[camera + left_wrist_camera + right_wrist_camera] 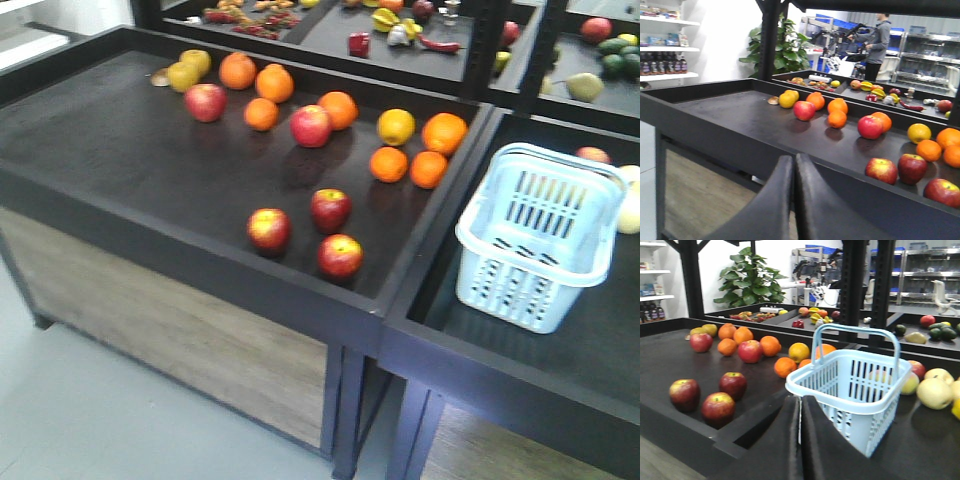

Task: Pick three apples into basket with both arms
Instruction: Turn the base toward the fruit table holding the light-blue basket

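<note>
- Okay, my left gripper (pixel 793 160): fingers pressed together, nothing held, hanging outside the front rim of the left bin (pixel 150 235).
- Left bin: raised lip all round. Its near-left part is bare dark surface, the widest open room I see.
- Three apples (pixel 269 229) (pixel 330 209) (pixel 340 255): dark red, clustered near the front lip toward the bin's right end. They sit close but apart, and none touches the lip.
- Behind them, past an open strip: seven oranges (pixel 238 71), two pinkish-red apples (pixel 205 102) and three yellow fruits (pixel 183 75).
- Black divider (pixel 425 240): separates the two bins.
- Basket (pixel 510 280): one, upright in the right bin, handle up, just beside the divider.
- My right gripper (pixel 800 400): fingers closed together, empty, with the basket's near corner just beyond the tips.
</note>
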Tool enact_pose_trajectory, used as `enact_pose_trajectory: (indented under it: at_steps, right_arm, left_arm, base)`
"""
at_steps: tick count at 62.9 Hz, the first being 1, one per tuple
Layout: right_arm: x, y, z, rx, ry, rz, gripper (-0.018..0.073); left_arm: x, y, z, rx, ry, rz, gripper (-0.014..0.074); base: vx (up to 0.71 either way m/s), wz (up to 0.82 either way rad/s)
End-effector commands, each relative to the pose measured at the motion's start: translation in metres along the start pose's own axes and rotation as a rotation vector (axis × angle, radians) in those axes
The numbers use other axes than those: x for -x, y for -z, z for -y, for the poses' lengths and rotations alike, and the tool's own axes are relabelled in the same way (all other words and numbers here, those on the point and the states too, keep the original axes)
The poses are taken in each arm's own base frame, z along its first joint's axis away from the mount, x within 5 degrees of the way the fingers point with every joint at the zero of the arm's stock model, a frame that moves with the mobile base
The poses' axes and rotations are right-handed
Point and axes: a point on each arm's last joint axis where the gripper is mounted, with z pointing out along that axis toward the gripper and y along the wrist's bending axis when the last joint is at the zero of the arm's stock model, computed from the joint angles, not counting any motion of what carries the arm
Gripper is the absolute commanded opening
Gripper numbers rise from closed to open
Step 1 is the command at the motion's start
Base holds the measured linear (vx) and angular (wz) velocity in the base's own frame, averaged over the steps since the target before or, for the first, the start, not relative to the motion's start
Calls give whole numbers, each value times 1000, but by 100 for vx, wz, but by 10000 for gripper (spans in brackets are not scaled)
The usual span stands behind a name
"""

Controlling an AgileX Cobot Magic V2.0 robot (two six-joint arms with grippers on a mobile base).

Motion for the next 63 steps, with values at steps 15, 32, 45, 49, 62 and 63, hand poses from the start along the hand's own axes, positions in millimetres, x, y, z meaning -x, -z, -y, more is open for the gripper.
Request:
enact_pose_trajectory:
  at_steps: [15,32,45,49,62,63]
  right_arm:
    - [3,1,-1,12,11,68,-5]
    - [3,1,-1,12,11,68,-5]
    - [3,1,-1,12,11,68,-5]
    - [3,1,-1,12,11,68,-5]
    - [3,1,-1,12,11,68,-5]
    - [3,1,-1,12,11,68,-5]
  left_arm:
    - [17,2,3,-24,14,104,-6]
    - [17,2,3,-24,14,104,-6]
    - [17,2,3,-24,14,104,-6]
    - [17,2,3,-24,14,104,-6]
    - [17,2,3,-24,14,104,-6]
    - [17,2,3,-24,14,104,-6]
  base:
    - [7,-27]
    - [6,-20]
    - [7,-12]
    - [8,-11]
    - [10,-10]
    - [11,-9]
